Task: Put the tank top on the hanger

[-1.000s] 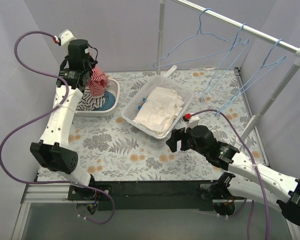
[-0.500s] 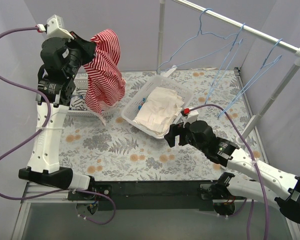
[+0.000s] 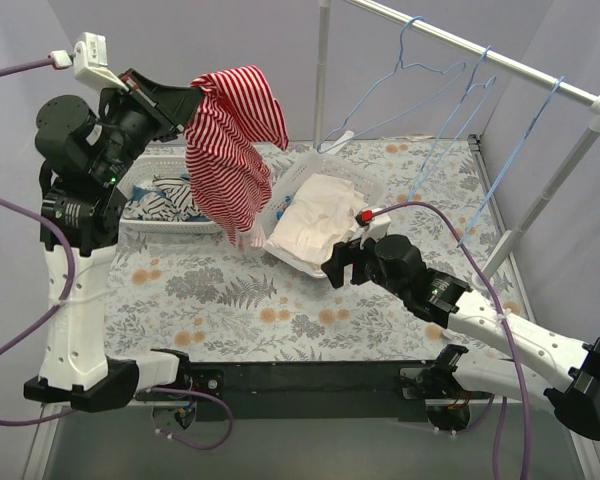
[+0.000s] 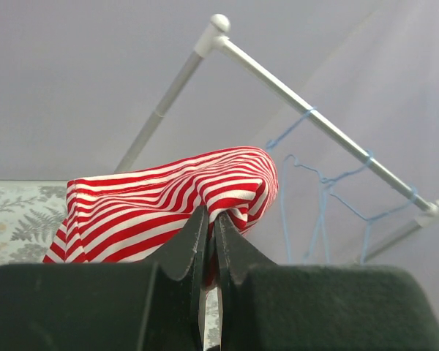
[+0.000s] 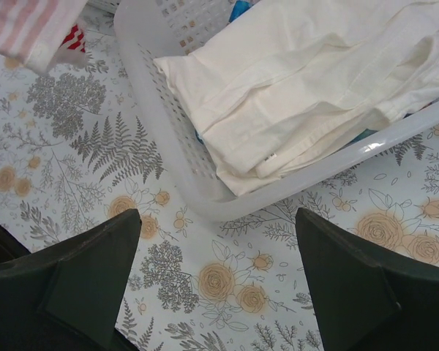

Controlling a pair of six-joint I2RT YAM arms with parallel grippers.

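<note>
The red-and-white striped tank top [image 3: 232, 150] hangs from my left gripper [image 3: 187, 98], which is shut on its top edge and holds it high above the table's left side. In the left wrist view the stripes [image 4: 168, 205] bunch over the closed fingers [image 4: 192, 241]. Blue wire hangers [image 3: 410, 75] hang on the metal rail [image 3: 480, 50] at the back right, apart from the garment; they also show in the left wrist view [image 4: 307, 190]. My right gripper [image 3: 342, 262] is open and empty, low over the table by the near corner of the middle basket. The tank top's hem [image 5: 36, 33] shows at top left of the right wrist view.
A white basket [image 3: 358, 180] with cream-white cloth [image 3: 315, 225] stands mid-table; it also shows in the right wrist view [image 5: 168, 124]. Another white basket [image 3: 145, 225] at the left holds a black-and-white striped garment [image 3: 170, 195]. The rail's upright posts stand at back centre [image 3: 323, 70] and right [image 3: 550, 195].
My left arm has lifted the tank top out of the left basket, high up and toward the right. My right gripper has moved slightly left toward the middle basket.
</note>
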